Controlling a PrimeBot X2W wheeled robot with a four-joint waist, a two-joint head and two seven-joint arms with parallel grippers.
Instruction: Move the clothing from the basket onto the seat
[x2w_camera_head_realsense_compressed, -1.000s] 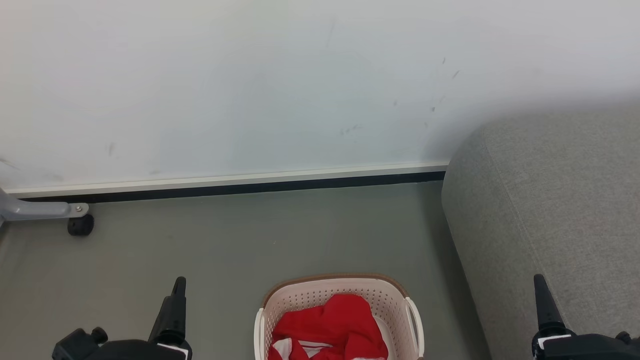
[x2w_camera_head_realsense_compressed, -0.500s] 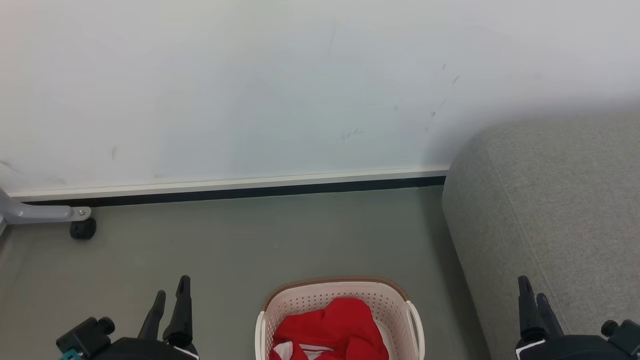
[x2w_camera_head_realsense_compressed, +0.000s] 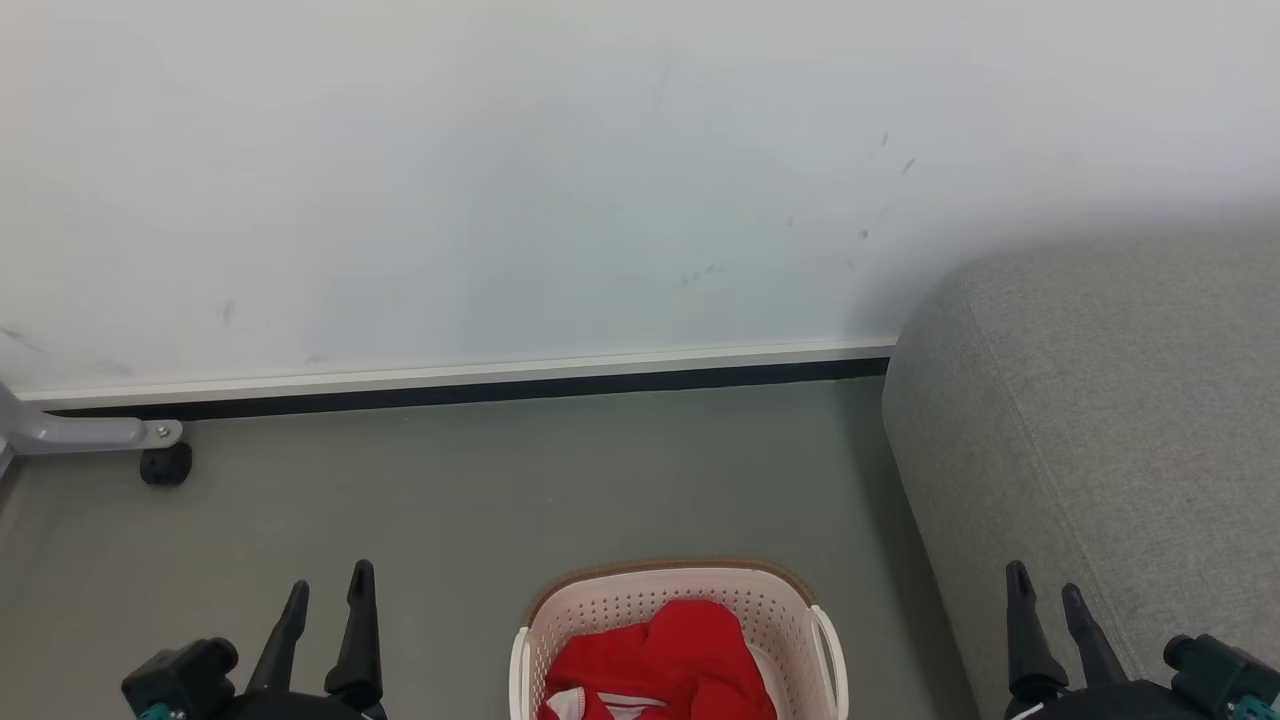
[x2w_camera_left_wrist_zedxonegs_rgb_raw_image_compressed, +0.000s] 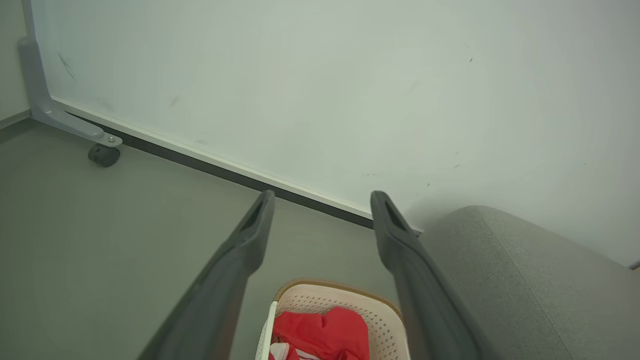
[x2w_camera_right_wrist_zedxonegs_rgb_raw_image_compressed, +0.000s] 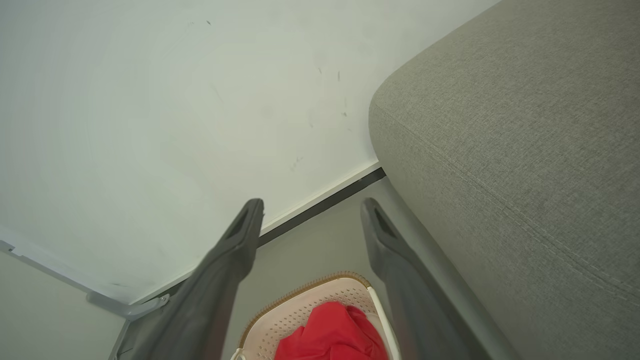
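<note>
Nearest the robot, the left end effector (x2w_camera_head_realsense_compressed: 330, 578) and the right end effector (x2w_camera_head_realsense_compressed: 1045, 580) sit low at either side, each with its two dark fingers spread apart and nothing between them. Midway between them the basket (x2w_camera_head_realsense_compressed: 660, 575) stands on the floor (x2w_camera_head_realsense_compressed: 480, 490). Its near part is cut off by the frame, so its long axis cannot be judged. The red clothing (x2w_camera_head_realsense_compressed: 665, 650) lies heaped inside, none of it yet on the seat (x2w_camera_head_realsense_compressed: 1100, 420). The heap lies inward and down from both end effectors, about equally far from each. The right one hangs just beside the seat's front edge, so I judge it better placed for the carry across. Beyond the basket, the floor runs to a dark baseboard (x2w_camera_head_realsense_compressed: 500, 385) under a pale wall (x2w_camera_head_realsense_compressed: 500, 180), with a caster (x2w_camera_head_realsense_compressed: 165, 466) at far left. A second ago each end effector showed one finger; now each shows two, so both have rolled. The whole view has slid down slightly, which is the camera moving, not the basket.
</note>
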